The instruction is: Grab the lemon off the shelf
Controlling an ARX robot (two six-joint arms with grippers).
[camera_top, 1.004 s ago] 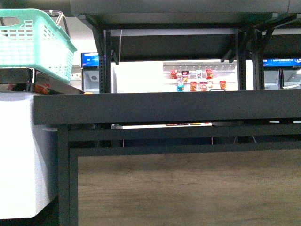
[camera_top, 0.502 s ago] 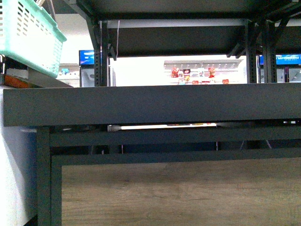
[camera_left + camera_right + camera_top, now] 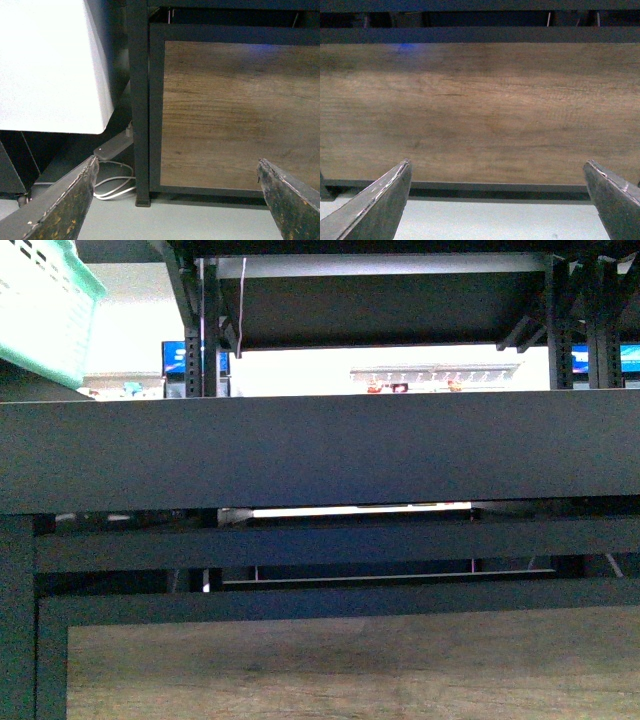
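Note:
The lemon is out of view in every frame. The shelf fills the front view as a thick dark deck edge-on, with black posts and a wood panel below it. My left gripper is open low before the rack's black corner post and wood panel, nothing between its fingers. My right gripper is open too, facing the wood panel just above the pale floor, empty.
A mint green basket sits at the upper left. A white cabinet stands beside the rack's corner post, with a white power strip and cables on the floor under it. Distant store shelves show behind.
The front view has sunk and moved closer: the shelf deck now sits higher and larger in frame, the green basket has slid up out to the corner, and the white cabinet has left view.

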